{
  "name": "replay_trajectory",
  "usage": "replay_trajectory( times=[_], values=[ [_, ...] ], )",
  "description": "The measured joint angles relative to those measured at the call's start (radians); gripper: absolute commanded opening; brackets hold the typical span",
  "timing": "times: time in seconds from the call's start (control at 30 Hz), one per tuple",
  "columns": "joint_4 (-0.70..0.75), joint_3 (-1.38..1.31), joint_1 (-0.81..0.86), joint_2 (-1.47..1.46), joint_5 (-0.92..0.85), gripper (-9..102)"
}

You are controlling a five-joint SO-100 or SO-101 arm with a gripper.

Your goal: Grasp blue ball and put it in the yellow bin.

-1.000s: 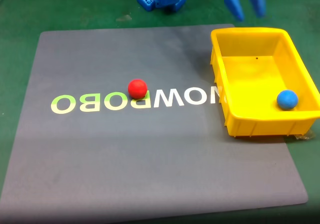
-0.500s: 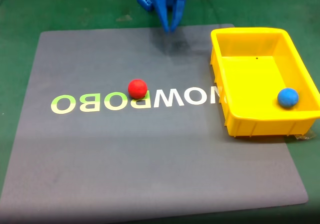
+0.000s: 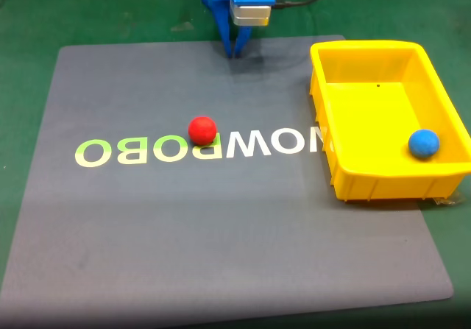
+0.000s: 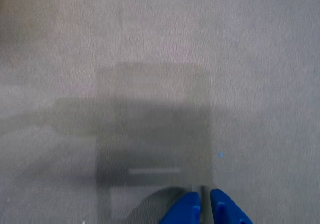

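One blue ball (image 3: 424, 143) lies inside the yellow bin (image 3: 327, 134), low in its right-hand corner at the right of the fixed view, touching or nearly touching the near wall, so the job looks done by how things lie. Up at the top centre of that view the blue arm's claw (image 3: 235, 51) points down at the far edge of the grey mat (image 3: 221, 241), well apart from both ball and bin; in the wrist view its two blue tips (image 4: 204, 211) poke in at the bottom edge with just a thin slit between them, so it reads as narrow and holding nothing, though that view is soft and shows only the very ends. Little could go wrong from here, as I judge it: the ball sits deep below the flared rim, and only a knock to the bin from a swinging arm would shake it. Left of centre, a red ball (image 3: 202, 130) rests on the mat's pale green lettering (image 3: 199, 147), well clear of the bin. Nothing stands between the claw and either ball, and green table (image 3: 29, 20) borders the mat.
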Motion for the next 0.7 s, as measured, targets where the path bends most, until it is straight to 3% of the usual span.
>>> replay_trajectory(
  times=[0.7],
  values=[
    [0.075, 0.035, 0.003, 0.008, 0.012, 0]
  ],
)
